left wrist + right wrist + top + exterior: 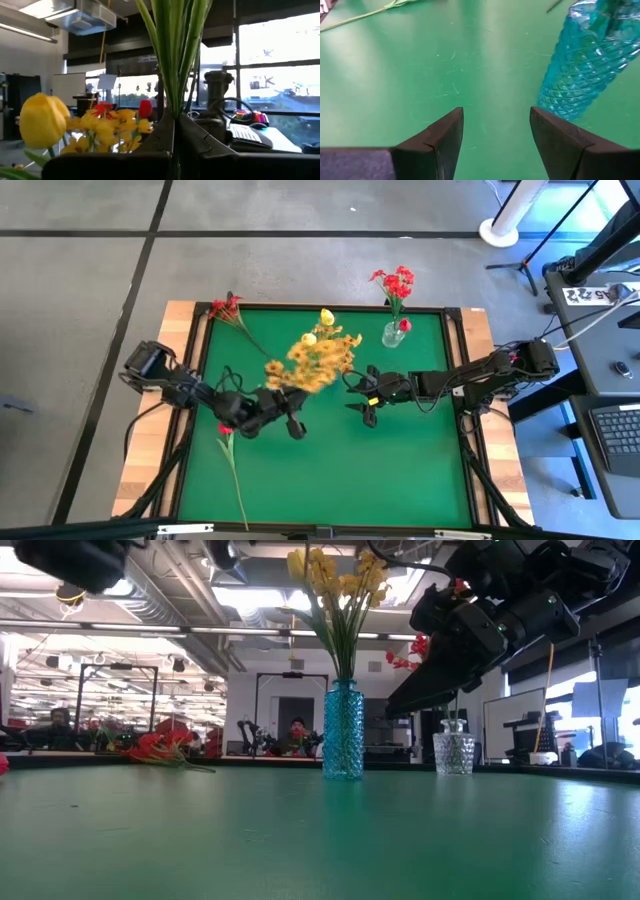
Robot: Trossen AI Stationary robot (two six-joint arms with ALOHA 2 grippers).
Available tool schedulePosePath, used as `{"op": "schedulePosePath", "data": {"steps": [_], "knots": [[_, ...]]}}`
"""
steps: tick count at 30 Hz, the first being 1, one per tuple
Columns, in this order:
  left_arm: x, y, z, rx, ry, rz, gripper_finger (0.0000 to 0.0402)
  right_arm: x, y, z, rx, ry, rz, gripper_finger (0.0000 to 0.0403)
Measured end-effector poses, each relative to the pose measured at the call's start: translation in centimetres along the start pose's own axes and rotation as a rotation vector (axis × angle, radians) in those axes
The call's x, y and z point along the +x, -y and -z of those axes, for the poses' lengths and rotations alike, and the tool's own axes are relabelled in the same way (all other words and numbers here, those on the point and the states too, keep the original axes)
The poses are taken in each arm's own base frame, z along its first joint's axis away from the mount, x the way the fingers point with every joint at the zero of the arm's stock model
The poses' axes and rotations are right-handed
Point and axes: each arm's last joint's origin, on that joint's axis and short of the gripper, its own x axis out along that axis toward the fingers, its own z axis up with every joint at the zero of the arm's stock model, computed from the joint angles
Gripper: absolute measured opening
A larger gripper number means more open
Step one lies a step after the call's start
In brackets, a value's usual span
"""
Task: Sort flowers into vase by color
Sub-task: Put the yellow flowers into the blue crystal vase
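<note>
on the green table (400, 460) we see the blue vase (343, 730) upright mid-table, holding yellow flowers (318, 355). the left tool (290, 415) moves pinched on another yellow bunch's vertical stems; the right tool (368, 398) waits wide beside the vase. a red tulip (226, 430) lies lengthwise nearest our left arm (likely next).

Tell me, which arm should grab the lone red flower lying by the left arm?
Probably the right. The right gripper has open, empty fingers beside the blue vase. The left gripper is shut on another yellow bunch's stems, so it's busy, though the red flower lies closer to it.
</note>
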Motion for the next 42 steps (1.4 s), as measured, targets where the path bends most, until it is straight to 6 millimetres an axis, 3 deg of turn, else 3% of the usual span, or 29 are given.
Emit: {"op": "schedulePosePath", "data": {"steps": [8,12,16,23,30,36,42], "knots": [[2.9,-2.8,5.0,-0.067,-0.043,-0.024,0.0,0.0,-0.1,-0.1,0.003,0.002,-0.04,0.0227],[3.9,-4.2,6.1,-0.065,-0.052,-0.067,0.0,0.0,-0.2,-0.2,0.004,0.012,-0.047,0.0227],[4.2,-4.6,6.0,-0.065,-0.039,-0.05,0.0,0.0,-0.3,-0.4,0.016,0.035,-0.067,0.0227],[1.6,-0.9,5.1,-0.006,-0.061,0.058,0.0,-0.8,-1.8,-1.5,0.021,0.119,-0.24,0.0227],[-2.5,2.8,3.6,0.041,-0.102,0.078,0.0,-4.1,-4.7,-3.4,-0.012,0.286,-0.293,0.0227],[-3.0,3.2,3.6,-0.071,-0.124,0.081,0.0,-6.7,-7.5,-6.5,-0.061,0.588,-0.318,0.0227],[-2.1,2.8,3.9,-0.174,-0.103,0.15,0.0,-5.9,-8.4,-7.6,-0.076,0.598,-0.207,0.0227]]}}
